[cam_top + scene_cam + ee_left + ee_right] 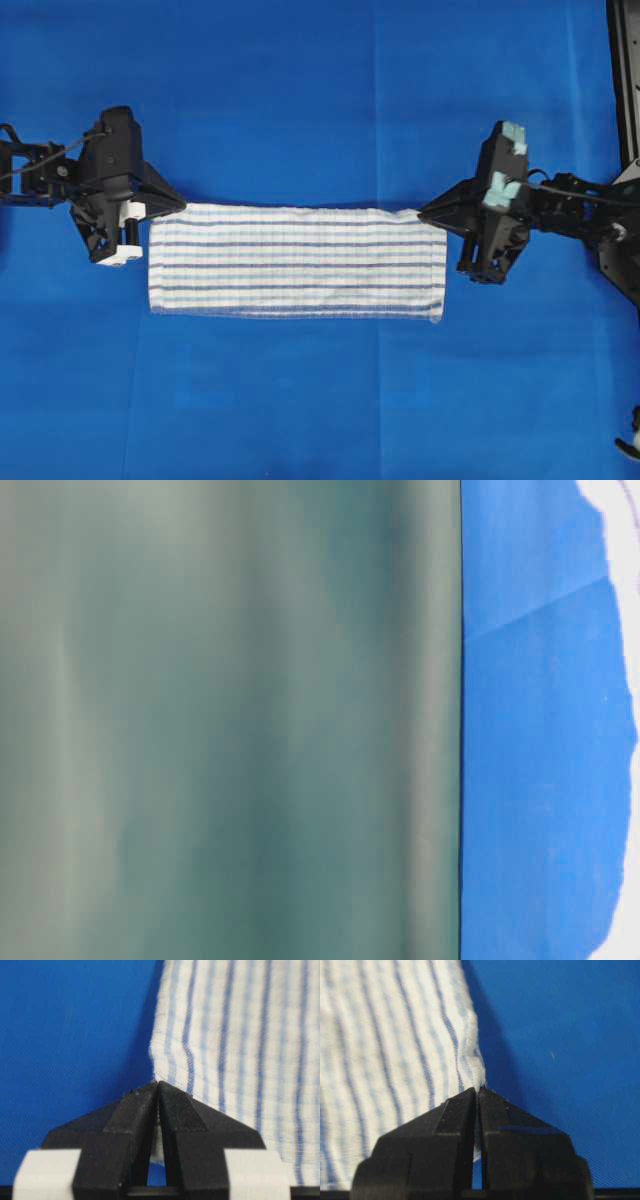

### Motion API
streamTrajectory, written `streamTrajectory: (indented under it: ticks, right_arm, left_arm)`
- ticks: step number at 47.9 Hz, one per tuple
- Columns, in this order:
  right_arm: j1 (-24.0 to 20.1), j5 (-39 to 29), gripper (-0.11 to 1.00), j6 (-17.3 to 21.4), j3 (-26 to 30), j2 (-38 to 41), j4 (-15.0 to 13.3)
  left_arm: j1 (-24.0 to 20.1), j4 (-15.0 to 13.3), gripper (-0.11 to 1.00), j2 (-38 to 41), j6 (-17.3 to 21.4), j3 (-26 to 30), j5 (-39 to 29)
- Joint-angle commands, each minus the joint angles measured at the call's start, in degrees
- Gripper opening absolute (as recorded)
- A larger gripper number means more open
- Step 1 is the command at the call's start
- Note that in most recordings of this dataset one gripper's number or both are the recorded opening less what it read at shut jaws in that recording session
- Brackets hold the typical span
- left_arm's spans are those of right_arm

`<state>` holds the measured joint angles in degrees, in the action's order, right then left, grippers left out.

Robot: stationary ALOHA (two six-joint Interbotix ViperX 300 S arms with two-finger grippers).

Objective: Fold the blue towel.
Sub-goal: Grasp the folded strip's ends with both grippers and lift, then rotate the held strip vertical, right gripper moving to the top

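Note:
The blue towel (pixel 297 261), white with thin blue stripes, lies as a long flat strip across the middle of the blue table covering. My left gripper (pixel 180 207) is shut on its far left corner, and the cloth (pixel 235 1045) is pinched between the black fingertips (pixel 175 1105). My right gripper (pixel 424 212) is shut on the far right corner, where the towel's edge (pixel 395 1050) runs into the closed tips (pixel 455 1110). Both corners look slightly pulled up at the pinch.
The plain blue table covering (pixel 320 100) spreads all round the towel. A black frame (pixel 625 80) stands at the right edge. The table-level view is mostly blocked by a blurred grey-green surface (pixel 230 720), with blue covering (pixel 540 760) beside it.

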<state>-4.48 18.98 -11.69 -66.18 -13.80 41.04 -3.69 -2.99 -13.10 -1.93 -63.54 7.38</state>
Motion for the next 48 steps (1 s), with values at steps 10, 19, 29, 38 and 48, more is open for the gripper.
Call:
streamTrajectory:
  ticks: [10,19,29,38,48]
  right_arm:
    - [-0.1,-7.0,0.01,-3.3,1.7,-11.6,-0.2]
    - [-0.1,-11.4,0.01,-3.5,2.1,-17.1,-0.1]
    - [-0.1,-13.2,0.01,-3.6,2.4,-19.4,-0.2]
    - [0.0,-13.2,0.01,-3.8,2.8,-19.4,-0.2]
    - [1.6,-12.8,0.01,-3.9,3.0,-18.7,-0.4]
  left_arm:
    - [3.7,0.1,0.02,-12.4,0.3,3.4,-5.9]
    - [5.7,0.0,0.02,-19.2,0.1,3.3,-7.5]
    - [6.4,0.1,0.02,-21.4,-0.3,2.6,-7.6]
    - [6.4,0.0,0.02,-21.2,-0.4,2.7,-7.2]
    - [6.8,-0.1,0.02,-18.5,-0.6,4.1,-5.1]
